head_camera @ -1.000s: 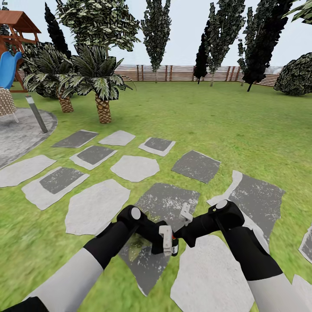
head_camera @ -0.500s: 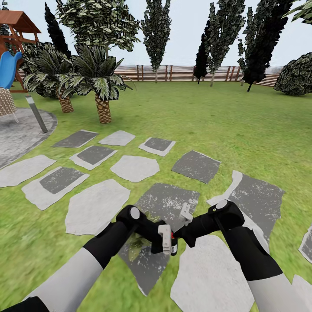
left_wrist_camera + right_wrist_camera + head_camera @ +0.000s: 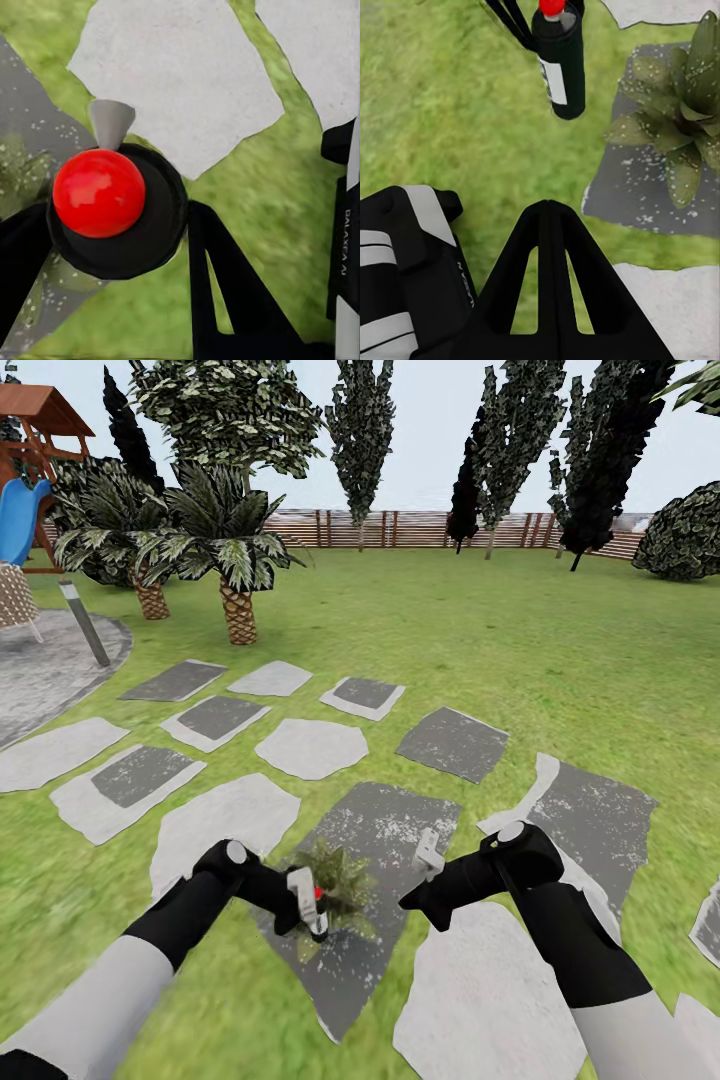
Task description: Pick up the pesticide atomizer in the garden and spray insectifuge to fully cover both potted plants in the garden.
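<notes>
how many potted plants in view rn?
1. The potted plant sits on a dark stepping stone beside the left claw, which holds the sprayer. The second may be out of frame.

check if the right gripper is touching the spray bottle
Apart. In the right wrist view, grass shows between the right gripper and the spray bottle. The left gripper holds the bottle instead.
</notes>
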Tool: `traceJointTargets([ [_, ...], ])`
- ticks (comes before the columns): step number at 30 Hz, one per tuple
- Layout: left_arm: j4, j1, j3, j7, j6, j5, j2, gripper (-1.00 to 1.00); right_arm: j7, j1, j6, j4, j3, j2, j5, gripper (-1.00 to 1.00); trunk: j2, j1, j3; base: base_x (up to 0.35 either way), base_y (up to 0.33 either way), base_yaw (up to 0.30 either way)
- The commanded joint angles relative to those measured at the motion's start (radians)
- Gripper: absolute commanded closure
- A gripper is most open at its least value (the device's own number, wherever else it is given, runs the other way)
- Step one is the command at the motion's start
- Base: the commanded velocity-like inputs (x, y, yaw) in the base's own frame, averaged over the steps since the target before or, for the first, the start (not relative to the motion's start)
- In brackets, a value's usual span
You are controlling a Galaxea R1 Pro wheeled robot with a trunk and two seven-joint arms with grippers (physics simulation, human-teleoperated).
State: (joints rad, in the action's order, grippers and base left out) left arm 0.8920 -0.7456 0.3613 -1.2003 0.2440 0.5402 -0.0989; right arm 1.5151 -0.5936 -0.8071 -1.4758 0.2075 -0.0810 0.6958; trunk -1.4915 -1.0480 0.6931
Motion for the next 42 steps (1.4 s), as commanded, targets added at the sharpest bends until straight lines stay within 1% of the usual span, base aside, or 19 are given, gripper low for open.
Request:
traceJointTargets([
  [1, -0.002, 0.010, -0.058, 0.000, 0.010, 0.001, -0.008, 1.00, 0.007, 0.000, -0.010, -0.001, 0.000, -0.001, 0.008, 1.00, -0.001, 0.000, 0.001, 0.000, 0.000, 0.000],
  [5, 0.001, 0.072, -0.263, 0.006, 0.009, 0.001, -0.017, 1.00, 0.003, 0.011, -0.010, -0.002, -0.007, -0.003, 0.006, 1.00, -0.001, 0.000, 0.001, 0.000, 0.000, 0.000],
  [7, 0.004, 0.121, -0.419, 0.009, 0.009, 0.001, -0.017, 1.00, -0.003, 0.014, -0.011, -0.001, -0.058, -0.029, 0.004, 1.00, -0.001, 0.000, 0.001, 0.000, 0.000, 0.000],
  [8, 0.005, 0.148, -0.511, 0.015, 0.009, 0.001, -0.016, 1.00, -0.017, 0.015, -0.010, 0.002, -0.133, -0.041, 0.004, 1.00, -0.001, 0.000, 0.001, 0.000, 0.000, 0.000],
  [10, 0.005, 0.200, -0.695, 0.047, 0.009, 0.001, -0.015, 1.00, -0.072, 0.015, 0.016, 0.008, -0.372, -0.051, 0.004, 1.00, -0.001, 0.000, 0.001, 0.000, 0.000, 0.000],
  [11, 0.007, 0.214, -0.745, 0.063, 0.009, 0.001, -0.014, 1.00, -0.085, 0.015, 0.051, 0.011, -0.459, -0.052, 0.004, 1.00, -0.001, 0.000, 0.001, 0.000, 0.000, 0.000],
  [15, 0.010, 0.315, -1.024, 0.227, -0.004, 0.001, -0.011, 1.00, -0.171, 0.015, 0.412, 0.186, -1.000, -0.045, 0.004, 1.00, -0.001, 0.000, 0.001, 0.000, 0.000, 0.000],
  [16, 0.010, 0.345, -1.074, 0.273, -0.007, 0.001, -0.010, 1.00, -0.221, 0.015, 0.492, 0.265, -1.102, -0.044, 0.004, 1.00, -0.001, 0.000, 0.001, 0.000, 0.000, 0.000],
  [18, 0.009, 0.389, -1.149, 0.359, -0.016, 0.000, -0.009, 1.00, -0.347, 0.015, 0.649, 0.410, -1.234, -0.044, 0.004, 1.00, -0.001, 0.000, 0.001, 0.000, 0.000, 0.000],
  [20, 0.007, 0.425, -1.212, 0.446, -0.072, -0.001, -0.008, 1.00, -0.511, 0.015, 0.769, 0.562, -1.327, -0.043, 0.003, 1.00, -0.001, 0.000, 0.001, 0.000, 0.000, 0.000],
  [22, 0.001, 0.448, -1.265, 0.537, -0.150, -0.001, -0.007, 1.00, -0.658, 0.015, 0.825, 0.698, -1.367, -0.043, 0.002, 1.00, -0.001, 0.000, 0.001, 0.000, 0.000, 0.000],
  [25, -0.084, 0.471, -1.309, 0.772, -0.232, -0.002, -0.005, 1.00, -0.865, 0.017, 0.988, 0.854, -1.384, -0.042, 0.002, 1.00, -0.001, 0.000, 0.001, 0.000, 0.000, 0.000],
  [26, -0.116, 0.474, -1.311, 0.806, -0.247, -0.002, -0.005, 1.00, -0.890, 0.018, 1.035, 0.877, -1.385, -0.042, 0.002, -1.00, -0.001, 0.000, 0.001, 0.000, 0.000, 0.000],
  [28, -0.204, 0.480, -1.313, 0.855, -0.315, -0.002, -0.005, 1.00, -0.957, 0.022, 1.171, 0.965, -1.387, -0.042, 0.001, -1.00, -0.001, 0.000, 0.001, 0.000, 0.000, 0.000],
  [34, -0.256, 0.479, -1.315, 0.887, -0.355, -0.002, -0.005, 1.00, -1.066, 0.023, 1.237, 1.107, -1.387, -0.043, 0.002, -1.00, -0.001, 0.000, 0.001, 0.000, 0.000, 0.000],
  [36, -0.322, 0.478, -1.313, 1.069, -0.356, -0.002, -0.005, 1.00, -1.131, 0.023, 1.239, 1.124, -1.387, -0.043, 0.001, -1.00, -0.001, 0.000, 0.001, 0.000, 0.000, 0.000],
  [37, -0.335, 0.477, -1.312, 1.117, -0.356, -0.002, -0.006, 1.00, -1.163, 0.023, 1.240, 1.126, -1.387, -0.042, 0.001, -1.00, -0.001, 0.000, 0.001, 0.000, 0.000, 0.000],
  [39, -0.359, 0.477, -1.310, 1.196, -0.357, -0.002, -0.007, 1.00, -1.228, 0.023, 1.241, 1.141, -1.387, -0.042, 0.002, -1.00, -0.001, 0.000, 0.001, 0.000, 0.000, 0.000],
  [42, -0.368, 0.478, -1.308, 1.219, -0.357, -0.002, -0.006, 1.00, -1.246, 0.023, 1.240, 1.231, -1.383, -0.043, 0.006, -1.00, -0.001, 0.000, 0.001, 0.000, 0.000, 0.000],
])
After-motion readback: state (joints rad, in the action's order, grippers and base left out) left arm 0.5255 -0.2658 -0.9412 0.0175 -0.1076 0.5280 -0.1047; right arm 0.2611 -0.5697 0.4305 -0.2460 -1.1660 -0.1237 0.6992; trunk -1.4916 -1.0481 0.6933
